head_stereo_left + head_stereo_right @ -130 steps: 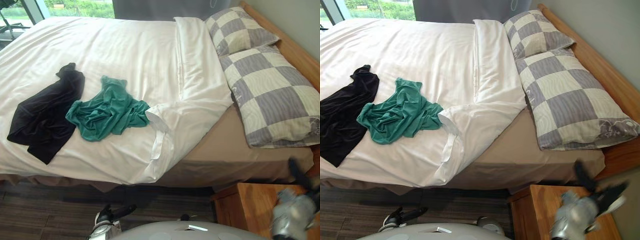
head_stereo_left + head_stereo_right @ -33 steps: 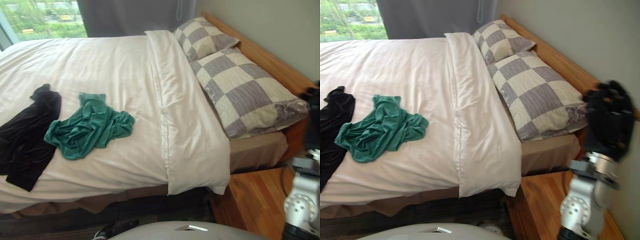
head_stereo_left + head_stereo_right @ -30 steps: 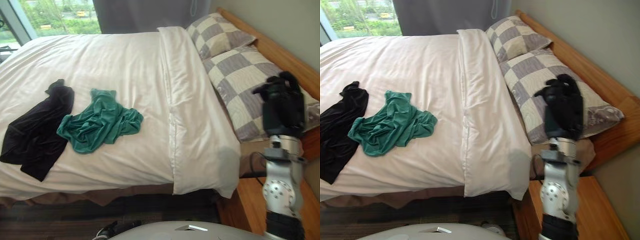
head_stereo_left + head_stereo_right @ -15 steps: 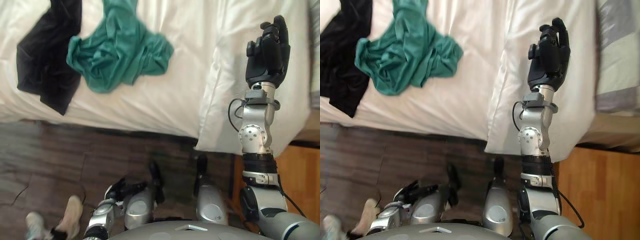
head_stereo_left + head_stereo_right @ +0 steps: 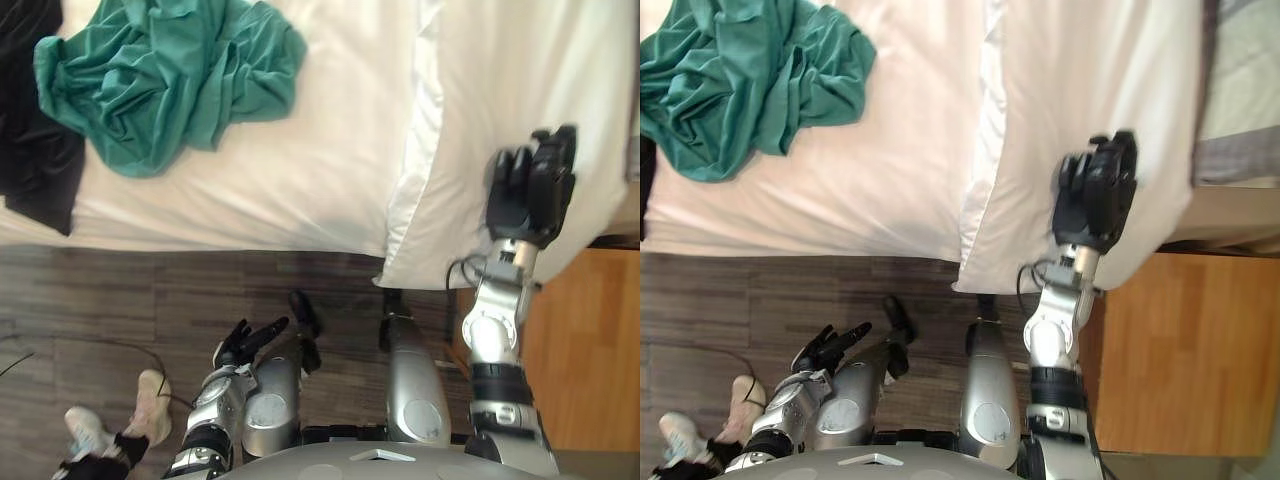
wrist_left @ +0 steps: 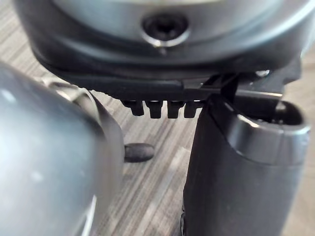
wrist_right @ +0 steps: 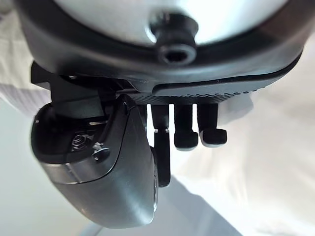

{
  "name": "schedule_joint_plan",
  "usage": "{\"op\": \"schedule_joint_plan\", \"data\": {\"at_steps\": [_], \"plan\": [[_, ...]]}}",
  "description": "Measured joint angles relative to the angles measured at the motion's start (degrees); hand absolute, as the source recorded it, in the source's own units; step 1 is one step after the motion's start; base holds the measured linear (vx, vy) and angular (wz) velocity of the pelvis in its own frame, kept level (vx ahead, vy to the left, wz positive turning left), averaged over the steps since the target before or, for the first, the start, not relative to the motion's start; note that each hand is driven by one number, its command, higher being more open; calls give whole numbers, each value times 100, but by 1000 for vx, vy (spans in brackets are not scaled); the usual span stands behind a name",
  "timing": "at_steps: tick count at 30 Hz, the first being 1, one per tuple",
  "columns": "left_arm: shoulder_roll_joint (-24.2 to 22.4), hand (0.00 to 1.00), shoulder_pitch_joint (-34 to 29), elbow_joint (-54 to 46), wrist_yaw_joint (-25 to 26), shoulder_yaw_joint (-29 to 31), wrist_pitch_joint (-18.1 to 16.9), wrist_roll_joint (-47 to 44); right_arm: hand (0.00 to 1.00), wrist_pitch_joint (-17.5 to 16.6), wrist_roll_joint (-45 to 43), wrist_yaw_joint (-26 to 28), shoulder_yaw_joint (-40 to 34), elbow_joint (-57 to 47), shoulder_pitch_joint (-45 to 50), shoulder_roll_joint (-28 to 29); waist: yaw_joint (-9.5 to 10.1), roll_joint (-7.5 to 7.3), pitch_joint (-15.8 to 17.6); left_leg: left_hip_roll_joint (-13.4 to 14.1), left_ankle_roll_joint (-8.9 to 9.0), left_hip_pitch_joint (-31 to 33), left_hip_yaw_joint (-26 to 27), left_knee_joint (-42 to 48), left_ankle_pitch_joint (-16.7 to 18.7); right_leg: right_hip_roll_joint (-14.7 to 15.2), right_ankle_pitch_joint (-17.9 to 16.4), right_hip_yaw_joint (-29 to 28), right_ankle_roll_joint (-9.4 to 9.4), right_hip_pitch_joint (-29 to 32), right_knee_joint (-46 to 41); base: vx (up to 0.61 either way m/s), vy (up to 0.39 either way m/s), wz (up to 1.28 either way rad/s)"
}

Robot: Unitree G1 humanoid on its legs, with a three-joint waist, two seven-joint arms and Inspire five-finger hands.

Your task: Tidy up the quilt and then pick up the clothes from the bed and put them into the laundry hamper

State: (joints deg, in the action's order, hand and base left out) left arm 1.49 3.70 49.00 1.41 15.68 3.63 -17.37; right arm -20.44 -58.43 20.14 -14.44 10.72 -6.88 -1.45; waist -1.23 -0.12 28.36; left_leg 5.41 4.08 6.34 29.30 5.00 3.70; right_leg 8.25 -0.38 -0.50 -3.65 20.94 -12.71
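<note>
Fingers (image 7: 187,132) of my right hand (image 5: 528,190) are loose and hold nothing, it has come down over the corner of the quilt (image 5: 480,70), which now lies flat, so next I judge comes the green shirt (image 5: 170,70) on the bed; left hand (image 5: 243,342) idle, open, low

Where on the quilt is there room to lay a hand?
Bare quilt between the green garment and the folded band under the right hand; the strip along the bed's near edge. Crowded upper left, where green and black garment meet.

Bright daylight; quilt (image 5: 330,150) washed out with glare; floor (image 5: 120,290) dimmer.
</note>
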Motion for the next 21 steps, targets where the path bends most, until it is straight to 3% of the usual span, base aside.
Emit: {"op": "schedule_joint_plan", "data": {"at_steps": [1, 3, 5, 6, 10, 11, 12, 15, 16, 18, 19, 21], "plan": [[4, 100, -1, 8, 8, 96, 54, 0, 0, 85, 23, 62, -92, 162, 141, 49, -35, -51, -36, 16, 12, -102, 51, 20, 28, -11, -8, 5, -3, -95, 8, 34, 17, -31], [-80, 100, 10, 89, 29, 325, 186, 17, 0, 434, 173, 254, -809, 1525, 666, 224, -103, -221, -460, 51, 30, -332, 244, 65, 114, -46, -31, -10, -17, -366, 142, 47, 17, -21], [-210, 100, 33, 120, 29, 341, 315, 11, 0, 687, 232, 185, -1326, 2701, 1147, 234, -128, -219, -800, 129, 81, -553, 370, 25, 204, -65, -69, 8, -21, -584, 214, 80, 17, -16], [-318, 100, 28, 129, 19, 399, 417, 25, 100, 765, 434, 138, -1567, 3174, 1533, 263, -173, -179, -1003, 123, 93, -730, 437, -80, 212, -83, -91, 3, 5, -713, 234, 86, 21, -18], [-476, 100, -24, 350, -85, 559, 603, 517, 100, 764, 1648, -82, -1648, 3629, 2549, 386, -358, -70, -1544, 139, 137, -1263, 641, -429, 238, -207, -131, -29, 6, -1124, 385, 28, 11, -20], [-499, 100, -131, 333, -133, 599, 639, 953, 100, 740, 2626, -309, -1623, 3798, 2817, 434, -404, -61, -1807, 167, 179, -1393, 637, -532, 266, -242, -231, 47, 16, -1217, 329, -5, -21, 10], [-502, 100, -177, 324, -148, 608, 641, 1134, 100, 726, 2925, -370, -1574, 3866, 2872, 455, -396, -84, -1892, 174, 184, -1402, 621, -521, 272, -237, -295, 78, 51, -1208, 236, 5, -35, 18], [-469, 100, -618, 214, -11, 567, 653, 1659, 100, 511, 4388, -719, -898, 3874, 2888, 509, -352, -193, -2034, 180, 248, -1642, 599, -232, 531, -88, -884, 186, 140, -1099, -776, -11, -54, 12], [-372, 100, -733, 178, 179, 478, 678, 1723, 100, 423, 4799, -895, -575, 3842, 2789, 505, -347, -293, -2122, 192, 280, -1669, 556, 27, 667, 12, -1097, 248, 133, -1085, -1096, 31, -89, 12], [-303, 100, -846, 153, 494, 366, 531, 1534, 100, 381, 5100, -994, -369, 3818, 2572, 319, -304, -193, -2122, 374, 324, -1611, 469, 642, 988, 4, -1248, 315, 127, -1197, -1231, 29, -62, 11], [-294, 100, -900, 160, 665, 328, 483, 1296, 100, 385, 5132, -992, -167, 3734, 2467, 167, -234, -56, -2135, 579, 317, -1465, 430, 1230, 1204, -70, -1339, 372, 152, -1253, -1236, 32, -21, 22], [-272, 100, -933, 135, 849, 373, 386, 804, 100, 463, 5119, -1027, 118, 3703, 2337, -26, -205, 15, -2094, 1011, 258, -848, 82, 2794, 1275, -32, -1401, 495, 106, -1436, -1239, 38, -20, 33]]}}
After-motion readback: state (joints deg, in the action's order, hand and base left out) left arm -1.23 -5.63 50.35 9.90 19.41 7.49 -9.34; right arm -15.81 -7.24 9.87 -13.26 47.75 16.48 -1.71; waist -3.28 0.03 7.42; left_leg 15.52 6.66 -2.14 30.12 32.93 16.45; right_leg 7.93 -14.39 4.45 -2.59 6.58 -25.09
